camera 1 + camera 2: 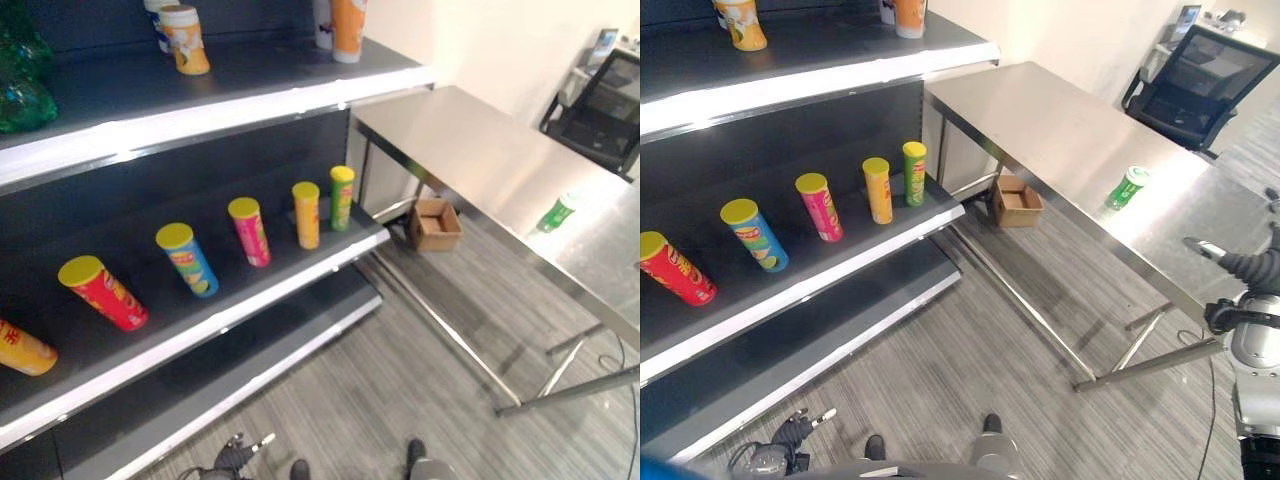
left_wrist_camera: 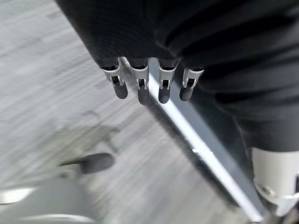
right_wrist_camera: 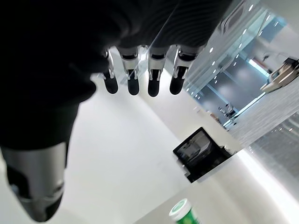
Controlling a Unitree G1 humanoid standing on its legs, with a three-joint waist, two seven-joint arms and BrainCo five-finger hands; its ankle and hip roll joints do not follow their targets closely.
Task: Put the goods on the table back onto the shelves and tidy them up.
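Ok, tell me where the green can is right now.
The green can lies alone on the steel table, to the robot's right in both eye views, toward the table's near edge, in front of the black office chair.

Left hand (image 2: 154, 51): dark ribbed cover, silver fingers (image 2: 140, 86) with dark tips. Right hand (image 3: 140, 42) matches, with a silver-grey, dark-tipped thumb (image 3: 35, 186) set apart from the fingers.

Under my view a cardboard box (image 1: 434, 223) sits open on the grey striped floor (image 1: 400, 370), just beside the table's leg. Farther off, past the far corner, a black mesh office chair (image 1: 1195, 85) stands against the pale wall (image 1: 500, 45) — well apart from the box.
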